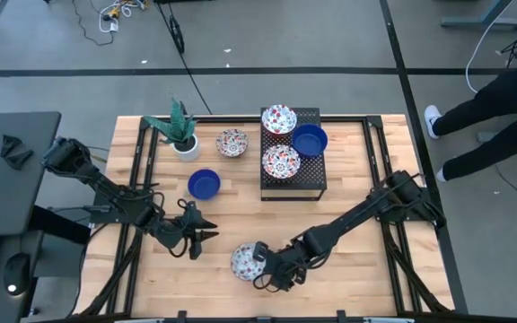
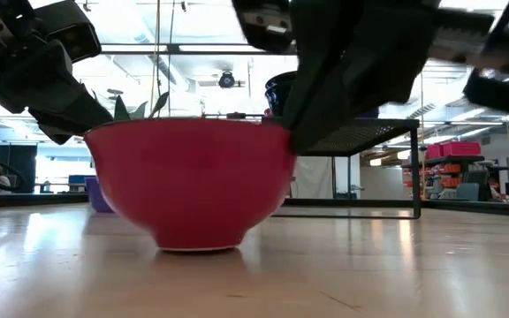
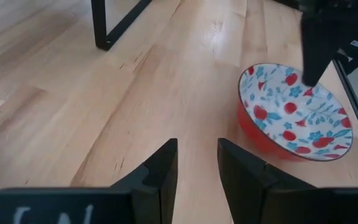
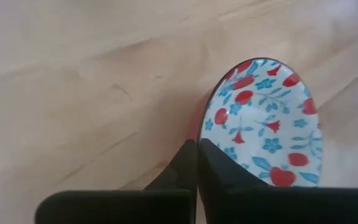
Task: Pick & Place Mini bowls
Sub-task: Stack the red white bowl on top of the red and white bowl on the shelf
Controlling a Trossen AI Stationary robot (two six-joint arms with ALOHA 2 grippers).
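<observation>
A floral mini bowl [image 1: 243, 261], red outside and white with red-and-blue flowers inside, stands by its base on the table near the near edge; it also shows as the bowl [image 2: 188, 181] and the bowl [image 3: 294, 112]. My right gripper [image 1: 260, 261] is shut on the bowl's right side. My left gripper [image 1: 208, 235] hovers open just left of the bowl, touching nothing. A blue bowl [image 1: 205, 184] and a floral bowl [image 1: 232, 142] rest on the table. Two floral bowls [image 1: 281, 161] and a blue bowl [image 1: 310, 140] sit on a black rack [image 1: 318, 186]. My right gripper [image 4: 197, 146] pinches the floral bowl's rim [image 4: 199, 132] on the side toward the table's right, one finger inside the bowl and one outside its red wall. The fingers slant down from the right. The bowl stands upright with its base [image 2: 197, 246] on the table.
A white plant pot [image 1: 185, 145] with a green plant stands at the far left of the wooden table. Black frame bars run along both sides of the table. A person's legs [image 1: 474, 108] show beyond the far right corner. Bare wood lies between the arms and the rack.
</observation>
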